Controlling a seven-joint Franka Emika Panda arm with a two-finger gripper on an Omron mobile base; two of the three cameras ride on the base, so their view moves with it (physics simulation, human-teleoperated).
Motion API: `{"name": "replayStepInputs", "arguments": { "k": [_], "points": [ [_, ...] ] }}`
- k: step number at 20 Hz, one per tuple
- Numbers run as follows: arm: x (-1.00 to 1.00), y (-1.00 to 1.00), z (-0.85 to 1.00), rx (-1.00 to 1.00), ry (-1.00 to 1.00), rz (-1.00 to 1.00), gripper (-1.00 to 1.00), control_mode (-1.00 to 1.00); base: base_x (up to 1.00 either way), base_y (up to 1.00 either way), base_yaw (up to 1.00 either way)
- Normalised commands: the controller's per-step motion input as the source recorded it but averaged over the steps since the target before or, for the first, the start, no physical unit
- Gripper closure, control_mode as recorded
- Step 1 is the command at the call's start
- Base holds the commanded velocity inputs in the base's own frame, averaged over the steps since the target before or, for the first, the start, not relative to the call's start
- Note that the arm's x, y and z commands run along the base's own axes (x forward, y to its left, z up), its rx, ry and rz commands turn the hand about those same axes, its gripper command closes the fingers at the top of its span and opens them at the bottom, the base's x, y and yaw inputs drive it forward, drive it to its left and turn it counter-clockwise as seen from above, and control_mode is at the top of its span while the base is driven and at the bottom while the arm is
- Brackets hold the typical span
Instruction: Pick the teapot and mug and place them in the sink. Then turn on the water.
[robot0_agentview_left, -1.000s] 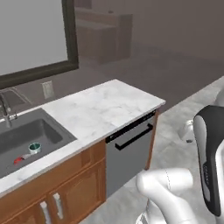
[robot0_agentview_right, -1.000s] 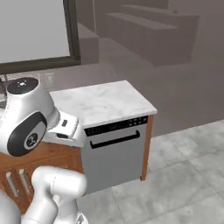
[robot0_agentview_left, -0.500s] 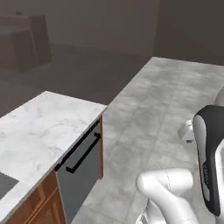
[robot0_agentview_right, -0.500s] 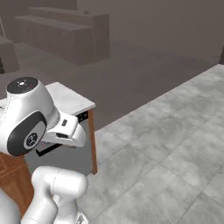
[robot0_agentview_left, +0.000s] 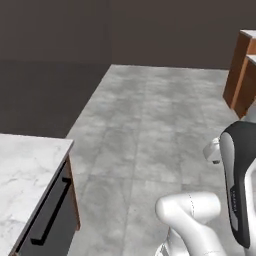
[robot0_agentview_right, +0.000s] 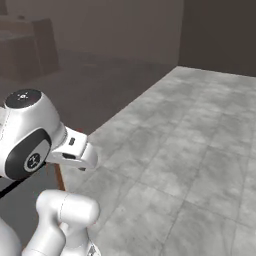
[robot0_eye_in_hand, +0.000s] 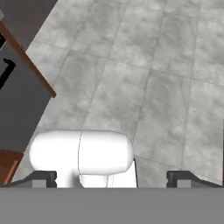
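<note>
The teapot, the mug, the sink and the water are out of view. In the hand view my gripper (robot0_eye_in_hand: 111, 179) points down at the grey tiled floor. Its two dark fingertips (robot0_eye_in_hand: 43, 178) stand far apart at the bottom corners with nothing between them, so it is open. In the right base view the arm's white upper joint (robot0_agentview_right: 30, 132) is folded close to the base.
A white marble counter corner (robot0_agentview_left: 25, 170) with a dark dishwasher front and handle (robot0_agentview_left: 50, 220) lies at the lower left. A wooden cabinet (robot0_agentview_left: 242, 75) stands at the far right. Open tiled floor (robot0_agentview_left: 150, 125) stretches ahead to a dark wall.
The whole picture has swung: the base has turned right, away from the sink counter. The sink with its contents has left the views. Floor and a far cabinet have come in.
</note>
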Motion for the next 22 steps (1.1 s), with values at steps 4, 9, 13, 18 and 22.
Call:
{"name": "replayStepInputs", "arguments": {
  "k": [4,9,13,18,22],
  "points": [
    [0.0,0.0,0.0,0.0,0.0,0.0,-1.0,1.0,0.74,-0.05,-0.32],
    [0.0,0.0,0.0,0.0,0.0,0.0,-1.0,1.0,0.92,-0.35,-0.2],
    [0.0,0.0,0.0,0.0,0.0,0.0,-1.0,1.0,0.93,-0.79,-0.11],
    [0.0,0.0,0.0,0.0,0.0,0.0,-1.0,1.0,0.97,-0.54,-0.12],
    [0.0,0.0,0.0,0.0,0.0,0.0,-1.0,1.0,1.0,-0.09,-0.07]
  ]
}}
